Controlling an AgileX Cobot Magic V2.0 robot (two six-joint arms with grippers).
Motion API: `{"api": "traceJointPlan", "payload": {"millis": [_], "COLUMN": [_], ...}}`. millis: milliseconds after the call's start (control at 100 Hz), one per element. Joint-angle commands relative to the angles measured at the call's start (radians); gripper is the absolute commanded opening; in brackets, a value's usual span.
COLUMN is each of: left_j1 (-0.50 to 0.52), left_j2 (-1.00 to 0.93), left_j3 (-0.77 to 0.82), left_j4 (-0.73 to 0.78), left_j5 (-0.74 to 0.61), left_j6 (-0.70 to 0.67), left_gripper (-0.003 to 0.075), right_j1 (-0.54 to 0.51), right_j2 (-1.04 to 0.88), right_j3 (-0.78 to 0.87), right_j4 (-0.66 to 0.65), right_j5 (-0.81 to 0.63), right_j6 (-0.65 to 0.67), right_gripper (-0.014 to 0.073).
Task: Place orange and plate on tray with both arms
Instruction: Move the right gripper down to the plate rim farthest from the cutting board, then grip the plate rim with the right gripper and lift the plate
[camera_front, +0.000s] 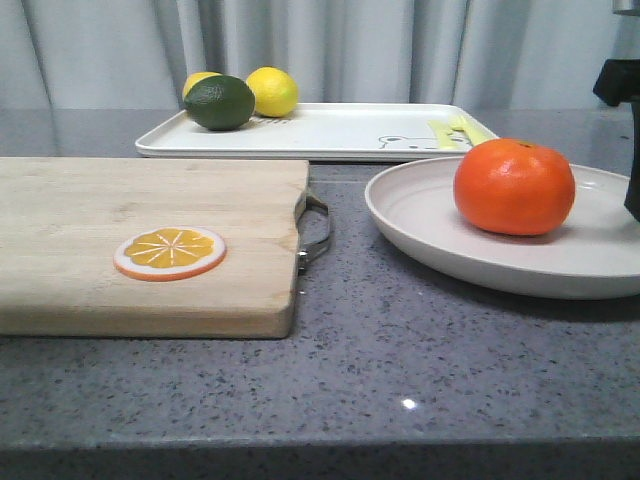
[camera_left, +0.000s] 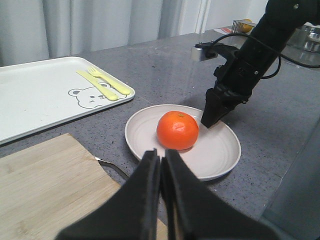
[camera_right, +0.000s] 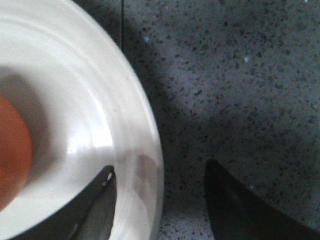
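The tray (camera_front: 330, 135) lies farthest from both grippers, at the back of the grey counter (camera_front: 400, 380), with two lemons (camera_front: 272, 91) and a dark green fruit (camera_front: 219, 102) at one end and yellow cutlery at its printed end. The wooden cutting board (camera_front: 140, 240), carrying a flat orange slice (camera_front: 169, 252), sits beside the left gripper (camera_left: 162, 165), whose fingers are pressed together on nothing and hover short of the plate.

The plate (camera_front: 430, 235) rests on the counter with its rim running between the right gripper's (camera_right: 160, 200) spread fingers: one fingertip (camera_right: 97, 200) over the dish's inner slope, the other (camera_right: 235, 200) outside above the counter. They straddle the rim, not yet clamped. The dish looks rigid, glazed and slippery, probably breakable, so the raised rim seems the only workable hold, and a one-sided pinch would likely let it tilt.

The orange (camera_front: 514, 186) sits loose in the plate's well, just inward of that inner fingertip. It looks firm, glossy and apt to roll; I would take it across its widest part
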Motion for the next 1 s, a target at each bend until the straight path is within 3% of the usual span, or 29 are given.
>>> {"api": "traceJointPlan", "payload": {"millis": [0,200,530,710,990], "left_j1": [0.003,0.003,0.003,0.003,0.003], "left_j2": [-0.002,-0.002,-0.002,-0.002,-0.002], "left_j3": [-0.027,-0.019,-0.017,-0.017,-0.017], "left_j4": [-0.007,-0.007,-0.007,-0.007,-0.007], "left_j5": [-0.071,-0.07,-0.07,-0.07,-0.07], "left_j6": [0.003,0.003,0.003,0.003,0.003], "left_gripper": [-0.002,-0.002,-0.002,-0.002,-0.002], "right_j1": [-0.001,-0.001,-0.002,-0.002,-0.066], "right_j2": [-0.023,-0.019,-0.016,-0.016,-0.06], "right_j3": [-0.033,-0.033,-0.033,-0.033,-0.033], "right_j4": [0.007,0.007,0.007,0.021,0.149], "right_j5": [-0.022,-0.025,-0.023,-0.016,-0.012], "right_j6": [-0.014,-0.014,-0.014,-0.013,-0.046], "right_gripper": [0.0383,0.0158,-0.0063,-0.0067,-0.0067]}}
